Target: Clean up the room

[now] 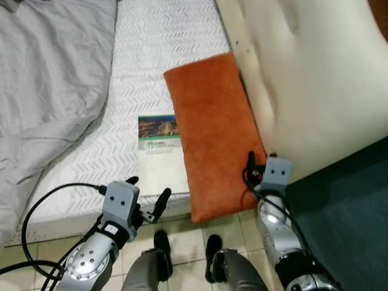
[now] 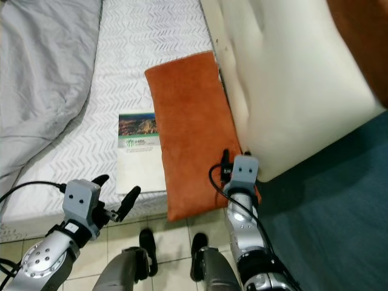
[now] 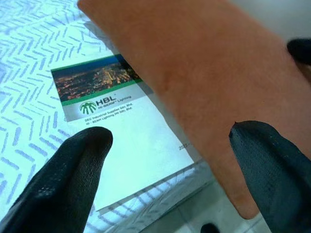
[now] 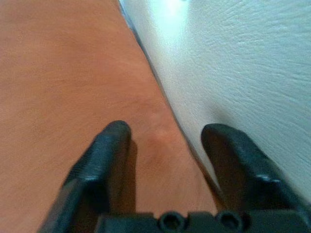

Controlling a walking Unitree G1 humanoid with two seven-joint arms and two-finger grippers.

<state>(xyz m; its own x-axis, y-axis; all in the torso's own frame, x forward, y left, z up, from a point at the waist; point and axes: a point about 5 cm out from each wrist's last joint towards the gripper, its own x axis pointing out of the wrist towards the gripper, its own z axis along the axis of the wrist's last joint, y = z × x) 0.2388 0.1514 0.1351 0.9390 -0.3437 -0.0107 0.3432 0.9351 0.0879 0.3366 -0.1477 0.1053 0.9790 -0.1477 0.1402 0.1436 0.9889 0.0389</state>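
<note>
Head views: an orange pillow (image 1: 215, 136) lies lengthwise on the white patterned mattress (image 1: 151, 54), its long edge against a cream headboard cushion (image 1: 315, 85) at 3 o'clock. A booklet (image 1: 159, 154) with a city photograph on its cover lies flat just beside the pillow at 9 o'clock, near the mattress edge; grey bedding (image 1: 48, 91) is heaped at 10 o'clock. The left gripper (image 1: 147, 195) hovers at 7 o'clock over the mattress edge, fingers spread apart and holding nothing. The right gripper (image 4: 167, 141) sits at the pillow's near corner, where pillow meets cushion.

Left wrist view: the booklet's cover lettering "HBL" becomes legible, and the pillow overlaps the booklet's edge, a detail less clear from the head.

Right wrist view: the two fingers (image 4: 104, 150) are parted, one resting on the orange fabric, the other against the cream cushion, with the seam between them; nothing is gripped.

Tiled floor (image 1: 182, 236) shows below.
</note>
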